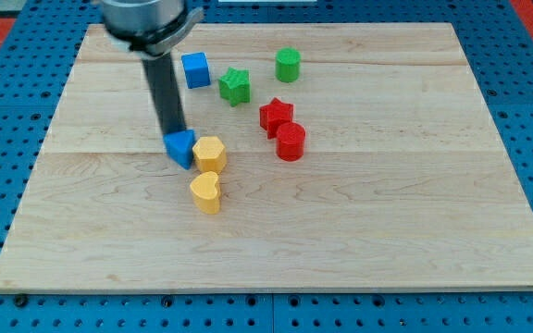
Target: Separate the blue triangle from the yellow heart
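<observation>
The blue triangle (181,148) lies left of the board's middle. It touches a yellow hexagon (210,153) on its right. The yellow heart (206,191) lies just below them, a small gap apart from the blue triangle. My tip (171,132) rests at the blue triangle's upper left edge, touching it. The rod comes down from the view's top.
A blue cube (195,70), a green star (235,86) and a green cylinder (289,65) lie near the view's top. A red star (276,116) and a red cylinder (291,142) touch each other right of the middle. The wooden board (387,213) sits on a blue pegboard.
</observation>
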`<state>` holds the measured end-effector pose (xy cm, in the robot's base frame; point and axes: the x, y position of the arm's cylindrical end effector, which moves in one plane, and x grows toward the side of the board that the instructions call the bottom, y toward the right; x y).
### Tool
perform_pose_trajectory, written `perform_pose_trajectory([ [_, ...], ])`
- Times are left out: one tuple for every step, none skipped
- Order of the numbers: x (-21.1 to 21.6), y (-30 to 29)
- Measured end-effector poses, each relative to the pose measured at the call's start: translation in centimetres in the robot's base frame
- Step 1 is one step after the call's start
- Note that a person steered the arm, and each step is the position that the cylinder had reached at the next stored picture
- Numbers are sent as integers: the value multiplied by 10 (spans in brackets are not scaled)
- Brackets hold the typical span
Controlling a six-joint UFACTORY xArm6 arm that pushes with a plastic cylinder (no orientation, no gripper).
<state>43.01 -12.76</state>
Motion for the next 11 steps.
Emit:
perform_pose_trajectory([
  [37, -4],
  [77, 7],
  [81, 33],
  [90, 42],
  [90, 70],
  [73, 66],
  [37, 43],
  [22, 46],
  [19, 40],
  [7, 26],
  [-2, 55],
])
